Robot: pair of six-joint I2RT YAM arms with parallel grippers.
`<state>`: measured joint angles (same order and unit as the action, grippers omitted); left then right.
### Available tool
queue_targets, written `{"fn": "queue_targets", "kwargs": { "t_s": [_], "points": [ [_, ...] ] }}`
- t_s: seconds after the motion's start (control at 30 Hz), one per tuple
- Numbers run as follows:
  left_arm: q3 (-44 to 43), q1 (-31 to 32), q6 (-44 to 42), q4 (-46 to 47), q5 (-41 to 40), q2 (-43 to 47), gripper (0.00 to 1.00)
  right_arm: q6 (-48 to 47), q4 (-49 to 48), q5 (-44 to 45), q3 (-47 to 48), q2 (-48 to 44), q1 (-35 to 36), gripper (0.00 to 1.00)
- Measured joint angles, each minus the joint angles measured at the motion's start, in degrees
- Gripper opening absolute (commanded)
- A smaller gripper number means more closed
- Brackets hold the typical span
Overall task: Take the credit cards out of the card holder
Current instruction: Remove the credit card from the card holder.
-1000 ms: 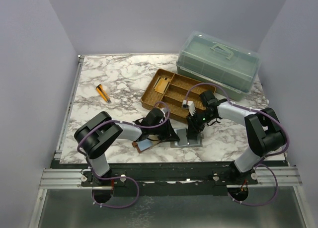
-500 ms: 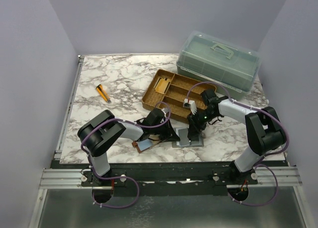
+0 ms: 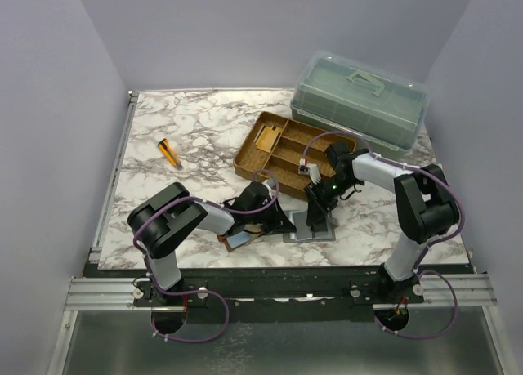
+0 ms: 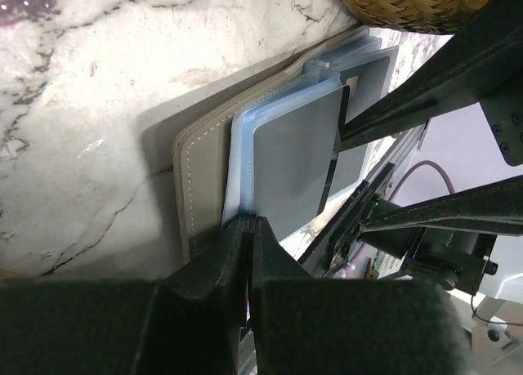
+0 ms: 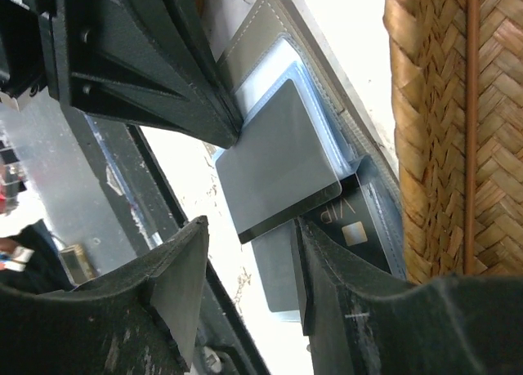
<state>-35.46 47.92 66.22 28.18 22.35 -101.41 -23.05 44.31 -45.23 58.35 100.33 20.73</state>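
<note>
Left claw (image 4: 248, 224) pinches the card holder (image 4: 200, 187) by its edge; right claw (image 5: 249, 228), spread astride the grey card (image 5: 278, 154), may drag the blue sleeve (image 5: 298, 69) out too

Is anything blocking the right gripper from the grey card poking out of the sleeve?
Nothing visible. The open right gripper faces the grey card directly; the left gripper pinches the clear sleeve beside it.
</note>
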Motion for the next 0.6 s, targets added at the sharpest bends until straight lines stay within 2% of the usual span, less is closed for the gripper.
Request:
{"fn": "queue_targets", "kwargs": {
  "t_s": [0.17, 0.6],
  "points": [
    [1.5, 0.9, 1.2, 2.1, -2.3, 0.7, 0.06, 2.6, 2.7, 0.2, 3.3, 2.4, 0.3, 0.51],
    [4.5, 1.7, 2.7, 7.5, -4.9, 1.0, 0.06, 15.1, -0.1, 5.4, 3.5, 1.2, 1.5, 0.57]
  ]
}}
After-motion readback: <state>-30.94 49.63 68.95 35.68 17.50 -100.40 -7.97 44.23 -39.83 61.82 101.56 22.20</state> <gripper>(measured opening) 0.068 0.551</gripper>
